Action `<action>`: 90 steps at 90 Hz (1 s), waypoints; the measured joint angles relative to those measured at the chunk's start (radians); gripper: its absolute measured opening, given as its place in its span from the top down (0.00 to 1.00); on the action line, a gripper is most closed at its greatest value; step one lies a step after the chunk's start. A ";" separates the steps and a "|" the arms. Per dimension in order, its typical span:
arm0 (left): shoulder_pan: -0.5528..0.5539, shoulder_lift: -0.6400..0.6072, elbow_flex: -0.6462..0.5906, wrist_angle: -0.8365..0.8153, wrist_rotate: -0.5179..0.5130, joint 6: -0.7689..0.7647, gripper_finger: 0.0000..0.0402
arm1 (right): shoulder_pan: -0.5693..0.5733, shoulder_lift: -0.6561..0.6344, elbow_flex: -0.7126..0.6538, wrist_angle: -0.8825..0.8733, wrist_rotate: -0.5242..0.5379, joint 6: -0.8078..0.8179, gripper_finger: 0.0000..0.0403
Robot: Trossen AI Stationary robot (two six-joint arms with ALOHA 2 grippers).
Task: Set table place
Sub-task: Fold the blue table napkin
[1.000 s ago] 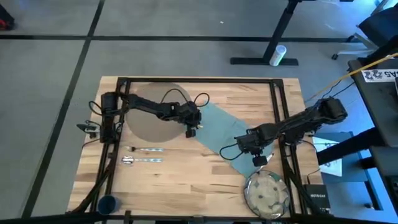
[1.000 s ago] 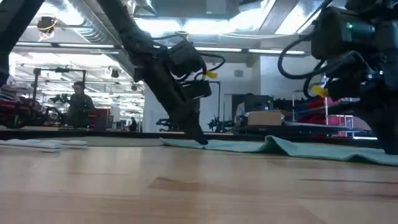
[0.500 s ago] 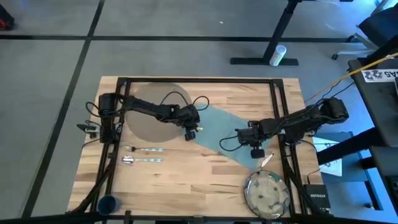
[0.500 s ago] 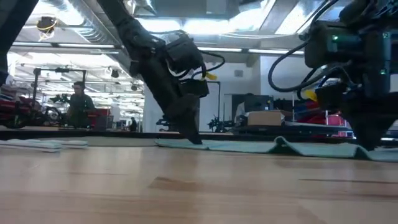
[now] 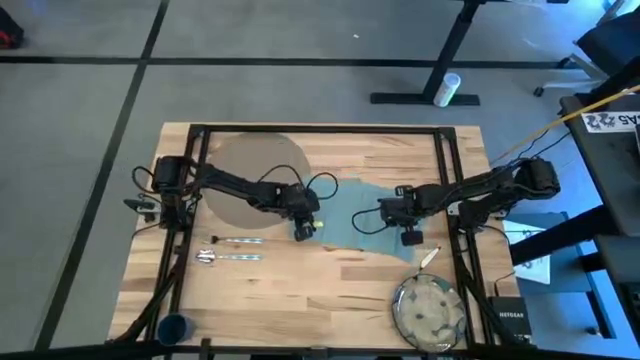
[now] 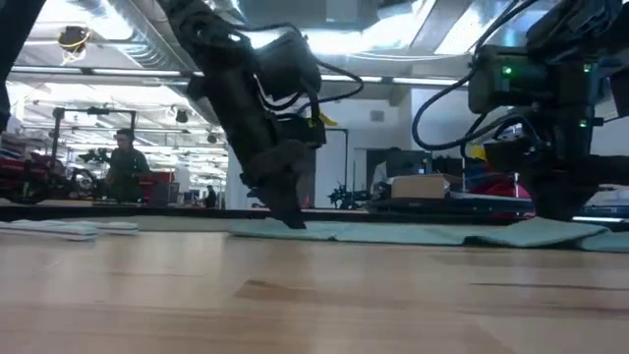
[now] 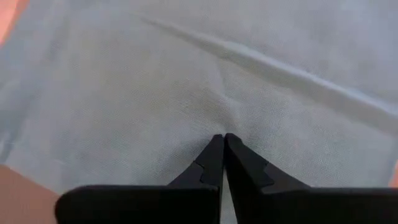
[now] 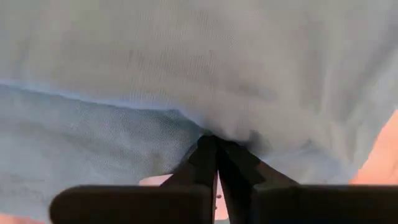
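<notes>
You're holding the teal napkin (image 5: 352,210) from both ends right now. The left gripper (image 5: 303,229) is pinching cloth at the napkin's left edge, tips closed on it, and the right gripper (image 5: 409,236) is clamped on the right edge, with fabric bunching up over its fingers (image 8: 214,163). The napkin is lying mid-table (image 5: 300,290), long axis running left to right between the two grippers, just right of the placemat (image 5: 250,180). Plate (image 5: 428,310) is sitting near the front right corner, knife (image 5: 428,257) just beside the right gripper. Any spreading or dragging is going along that left-right line, I'd say.
</notes>
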 joint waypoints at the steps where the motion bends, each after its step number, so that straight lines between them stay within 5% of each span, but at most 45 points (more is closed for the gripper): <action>1: -0.002 0.000 0.000 -0.003 -0.002 -0.004 1.00 | 0.000 0.000 0.000 0.001 0.000 -0.003 1.00; 33: -0.069 -0.046 -0.047 -0.043 -0.082 -0.144 1.00 | 0.001 -0.007 -0.003 0.028 0.009 -0.070 1.00; 66: -0.115 -0.211 -0.066 -0.351 -0.156 -0.231 1.00 | 0.002 -0.060 0.021 0.090 -0.017 -0.111 1.00; 90: -0.111 -0.297 -0.064 -0.324 -0.189 -0.222 1.00 | 0.002 -0.061 0.089 0.111 -0.024 -0.158 1.00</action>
